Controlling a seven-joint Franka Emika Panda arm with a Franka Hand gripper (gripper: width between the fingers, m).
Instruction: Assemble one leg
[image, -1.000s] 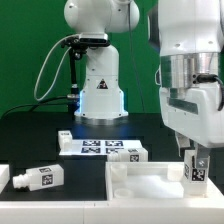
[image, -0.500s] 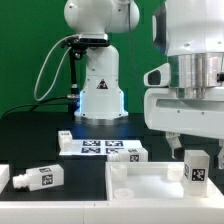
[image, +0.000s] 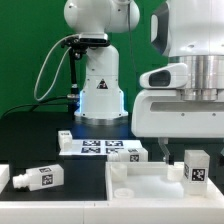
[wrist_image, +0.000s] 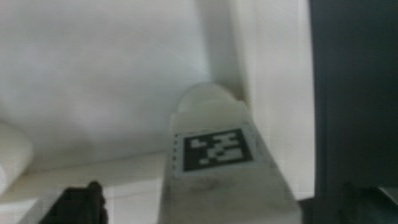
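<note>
A leg (image: 195, 168), a small white block with a black-and-white tag, stands upright in the right part of the large white rimmed panel (image: 140, 186). My gripper (image: 192, 146) hangs right above it, its wide hand turned broadside to the exterior view. In the wrist view the leg (wrist_image: 222, 150) rises between my two dark fingertips (wrist_image: 75, 205), with a gap showing on each side. My gripper (wrist_image: 228, 208) is open and straddles the leg without touching it.
Another leg (image: 35, 178) lies on the black table at the exterior view's left. A third (image: 133, 152) lies beside the marker board (image: 98, 147) behind the panel. A second robot's white base (image: 100, 95) stands at the back.
My hand has turned about its vertical axis over the leg and now shows its wide side. The fingers have come off the leg, which stays standing in the same spot.
</note>
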